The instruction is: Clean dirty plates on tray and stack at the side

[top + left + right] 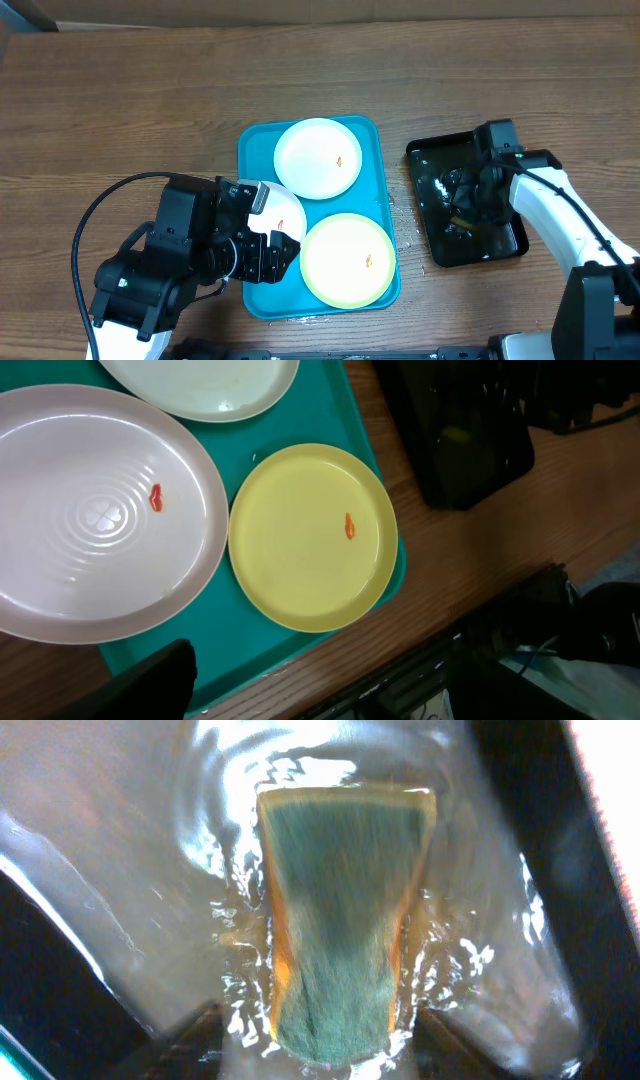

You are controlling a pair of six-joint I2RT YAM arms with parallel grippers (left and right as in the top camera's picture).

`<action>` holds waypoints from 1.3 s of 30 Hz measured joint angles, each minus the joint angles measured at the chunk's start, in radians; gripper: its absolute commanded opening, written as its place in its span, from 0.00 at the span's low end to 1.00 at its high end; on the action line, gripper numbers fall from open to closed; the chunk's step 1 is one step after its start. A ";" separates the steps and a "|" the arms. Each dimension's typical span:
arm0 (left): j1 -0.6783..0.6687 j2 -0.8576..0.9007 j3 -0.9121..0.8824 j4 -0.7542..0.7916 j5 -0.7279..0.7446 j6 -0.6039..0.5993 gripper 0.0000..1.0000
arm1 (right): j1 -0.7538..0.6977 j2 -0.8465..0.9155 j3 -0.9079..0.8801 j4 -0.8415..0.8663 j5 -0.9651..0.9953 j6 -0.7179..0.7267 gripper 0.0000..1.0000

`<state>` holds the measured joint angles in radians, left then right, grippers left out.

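The turquoise tray (255, 290) holds three plates. A white plate (318, 158) lies at the far end. The green-yellow rimmed plate (347, 260) lies at the near right. A second white plate (283, 208) is partly hidden under my left gripper (272, 248). Each plate has a small orange-red smear. In the left wrist view the white plate (100, 510), the yellow plate (312, 535) and the tray (290, 650) show below my left gripper (330, 685), which is open and empty. My right gripper (318, 1040) is half open just above a green-and-yellow sponge (340, 920) in water.
A glossy black tray (425, 160) with water stands right of the turquoise tray, and my right gripper (465, 205) is down in it. Bare wooden table (150, 90) lies to the left and far side. The table's front edge (430, 590) runs close to the tray.
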<state>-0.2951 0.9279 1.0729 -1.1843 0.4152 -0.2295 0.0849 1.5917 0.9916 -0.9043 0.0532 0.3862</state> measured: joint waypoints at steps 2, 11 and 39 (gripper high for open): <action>0.000 0.000 0.000 -0.003 0.000 0.000 0.83 | 0.000 0.000 0.008 0.023 0.013 -0.005 0.61; 0.000 0.045 0.000 -0.043 -0.003 0.000 0.83 | 0.000 0.008 -0.035 0.189 0.112 0.085 0.36; -0.221 0.284 -0.327 0.278 -0.211 -0.221 0.36 | 0.000 -0.134 -0.002 0.006 -0.073 -0.007 0.04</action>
<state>-0.5159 1.2121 0.7464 -0.9066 0.2043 -0.4507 0.0849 1.4578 0.9897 -0.8986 -0.0196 0.3790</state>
